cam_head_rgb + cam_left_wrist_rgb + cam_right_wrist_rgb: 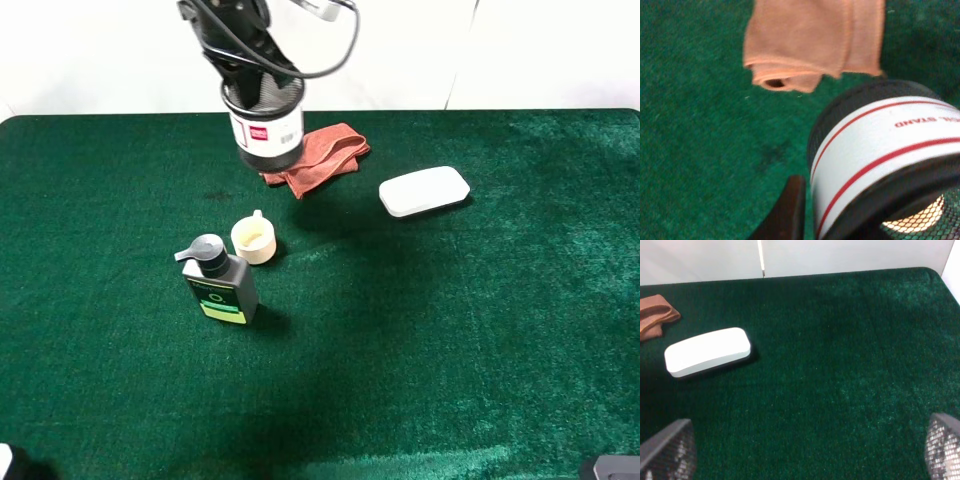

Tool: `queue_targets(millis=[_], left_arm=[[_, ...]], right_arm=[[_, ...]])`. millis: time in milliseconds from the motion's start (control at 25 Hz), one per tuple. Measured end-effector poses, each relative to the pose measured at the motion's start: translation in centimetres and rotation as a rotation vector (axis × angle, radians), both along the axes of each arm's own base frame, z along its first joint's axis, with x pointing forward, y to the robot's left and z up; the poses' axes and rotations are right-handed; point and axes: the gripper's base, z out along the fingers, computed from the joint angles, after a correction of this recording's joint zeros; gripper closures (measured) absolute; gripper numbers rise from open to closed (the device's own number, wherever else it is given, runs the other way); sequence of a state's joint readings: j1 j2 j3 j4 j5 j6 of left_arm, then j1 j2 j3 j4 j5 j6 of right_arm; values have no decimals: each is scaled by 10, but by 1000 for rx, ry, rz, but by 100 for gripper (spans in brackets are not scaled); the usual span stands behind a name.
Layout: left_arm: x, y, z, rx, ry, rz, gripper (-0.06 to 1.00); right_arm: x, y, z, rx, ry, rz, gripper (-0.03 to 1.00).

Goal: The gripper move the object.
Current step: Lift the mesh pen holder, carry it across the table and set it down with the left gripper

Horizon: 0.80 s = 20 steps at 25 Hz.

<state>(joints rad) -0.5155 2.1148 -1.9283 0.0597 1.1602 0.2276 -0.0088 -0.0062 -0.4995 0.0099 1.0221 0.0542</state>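
Observation:
The black wire-mesh pen cup (265, 125) with its white, red-marked label is at the back of the green table, next to a rust-brown cloth (318, 156). My left gripper (248, 82) comes down from above and is shut on the cup's rim. In the left wrist view the cup (885, 150) fills the lower right, with one dark finger (788, 210) on its outer wall. It looks raised a little off the mat. My right gripper (810, 455) is open and empty over bare mat. Only a corner of it (612, 467) shows in the exterior view.
A small cream cup (254, 240) and a dark grey pump bottle (220, 285) stand left of centre. A white flat case (424, 190) lies right of the cloth and also shows in the right wrist view (707, 351). The cloth also shows in the left wrist view (812, 40). White wall behind the table.

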Motion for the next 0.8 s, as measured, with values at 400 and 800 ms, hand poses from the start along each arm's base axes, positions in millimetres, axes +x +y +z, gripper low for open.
queue_targets(millis=[400, 800], left_arm=[[-2, 59, -5, 31, 69, 142, 87], [-23, 108, -18, 121, 144, 220, 87]], right_arm=[[0, 0, 0, 0, 0, 0, 27], [0, 0, 0, 0, 0, 0, 27]])
